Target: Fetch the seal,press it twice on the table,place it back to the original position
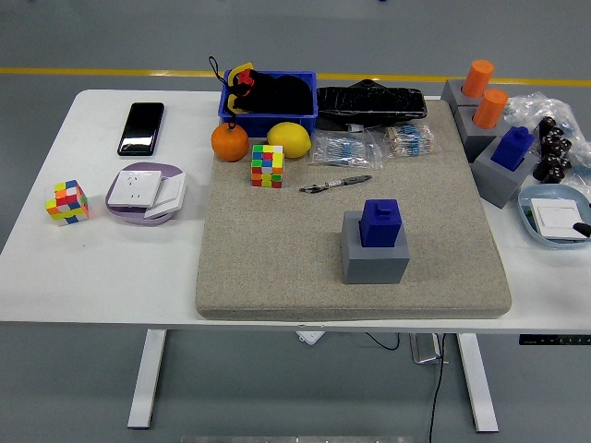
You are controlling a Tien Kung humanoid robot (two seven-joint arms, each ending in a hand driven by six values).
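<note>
Grey felt mat [277, 249] bearing blue seal [379, 222]: rigid, light, graspable at top; right hand [583, 227] barely visible, state unclear.

A single head camera looks forward and down from high on the robot's side of the white table [111, 268], whose near edge runs across the lower frame above its legs. The whole grey mat and all but the tabletop's right end fit in view. Grey floor with a yellow line [111, 71] lies beyond.
</note>
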